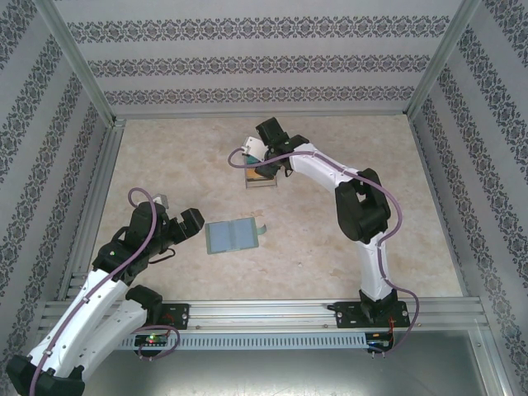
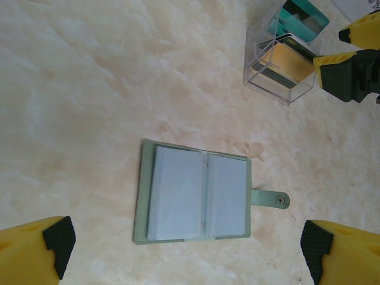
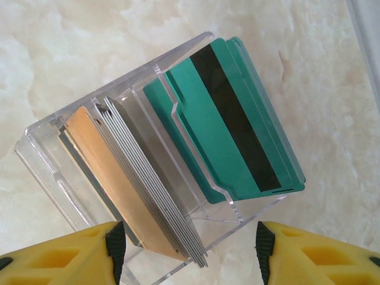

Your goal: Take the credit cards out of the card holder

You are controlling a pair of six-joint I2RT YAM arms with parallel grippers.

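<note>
Surface point(image 1: 181, 165) is pale beige with a marbled stone look, evenly lit, shadows soft. Walls point(image 1: 247, 49) enclose it on three sides: white paper with grey ornamental bands, horizontal on the back wall, same pattern on both sides. Aluminium posts point(image 1: 78, 62) stand at the back corners. Slotted aluminium rail point(image 1: 264, 312) runs across the near edge, grey metal sheet point(image 1: 272, 367) in front of it.

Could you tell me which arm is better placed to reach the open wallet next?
Left. The left gripper hangs just beside the open wallet, jaws wide. The right gripper is farther off, at the clear stand holding cards.
</note>
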